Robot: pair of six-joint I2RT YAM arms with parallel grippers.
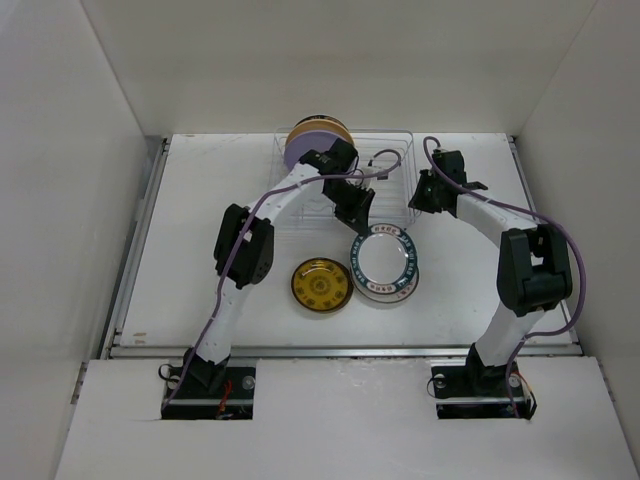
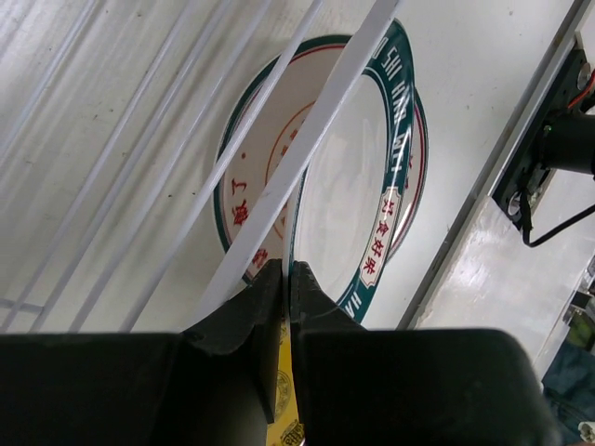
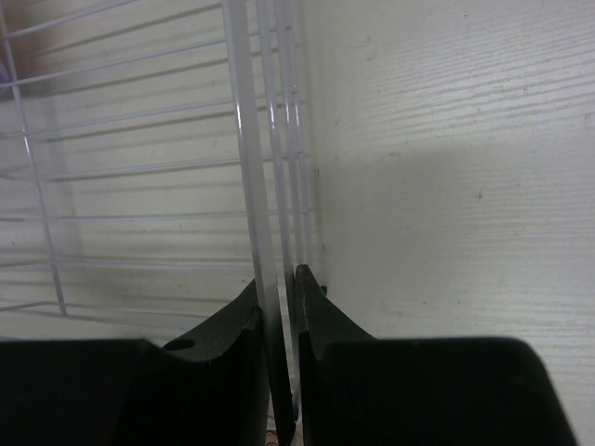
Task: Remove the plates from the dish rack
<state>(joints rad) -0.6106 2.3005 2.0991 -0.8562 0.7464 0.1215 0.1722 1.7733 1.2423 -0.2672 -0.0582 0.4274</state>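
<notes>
At upper centre of the top view sits the dish rack (image 1: pixel 392 150), holding two plates, the lavender plate (image 1: pixel 303 152) and the pale yellow plate (image 1: pixel 330 127); three lie below it: the dark-gold plate (image 1: pixel 320 285) alone, the teal-rimmed plate (image 1: pixel 385 260) atop another plate (image 1: pixel 388 296); the right gripper (image 3: pixel 281 279) clamps the rack's rim wire; the left gripper (image 2: pixel 289 271) is pinched on the teal-rimmed plate's edge; it should open, straddle the lavender rim squarely, then lift straight up.
</notes>
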